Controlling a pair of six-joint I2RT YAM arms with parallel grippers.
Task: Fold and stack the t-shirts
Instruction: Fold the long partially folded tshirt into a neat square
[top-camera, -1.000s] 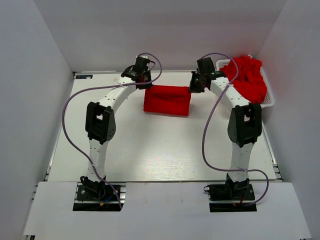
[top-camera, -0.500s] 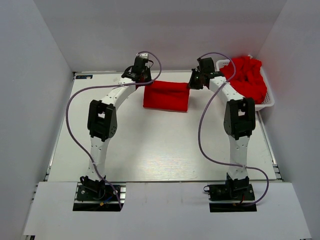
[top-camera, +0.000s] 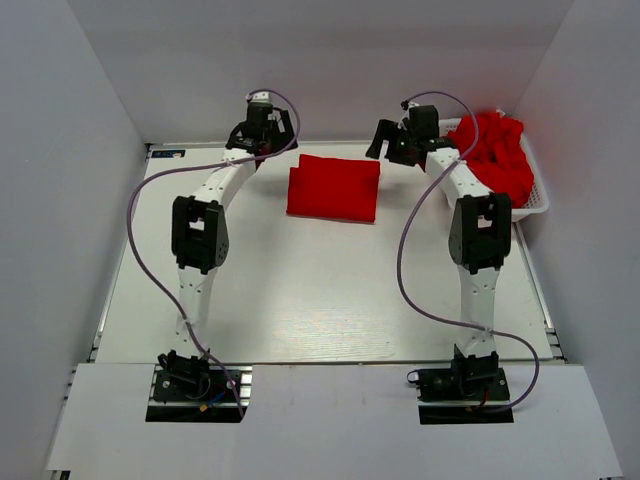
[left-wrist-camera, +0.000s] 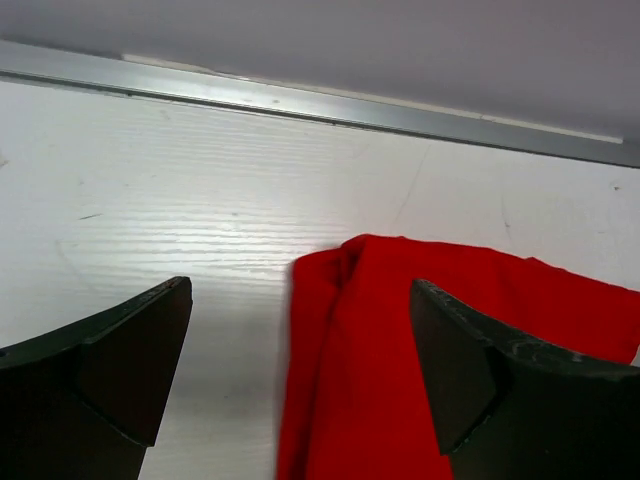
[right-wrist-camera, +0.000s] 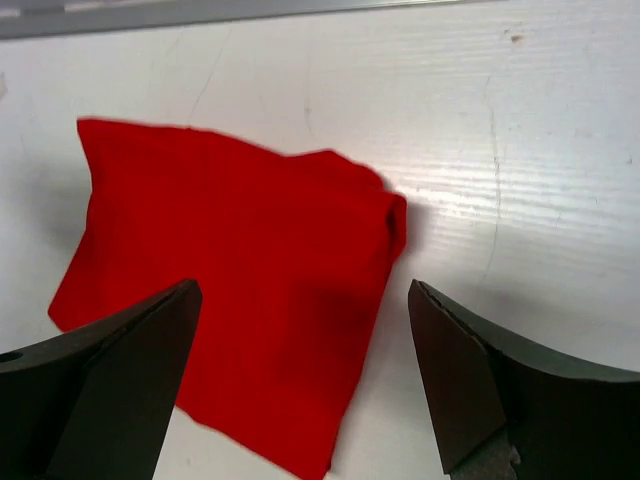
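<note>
**Q:** Left end effector, how does it stand?

**A:** Its fingers are spread wide with nothing between them. It hangs above the white surface near the far left corner of the folded t-shirt, clear of the cloth.

**Q:** And the right end effector?

**A:** Also spread apart and empty. It is raised near the far right corner of the same shirt. The wrist view shows the red cloth lying below and between its two dark fingers, touching neither.

**Q:** Where does the shirt lie?

**A:** Flat on the surface towards the far edge, between the two arms. It is a tidy red rectangle, with doubled layers showing at the corners in both wrist views.

**Q:** Any other shirts?

**A:** A crumpled heap of t-shirts, the same red, fills the white slatted basket at the far right corner. The heap rises above the rim, just beside the right arm.
</note>
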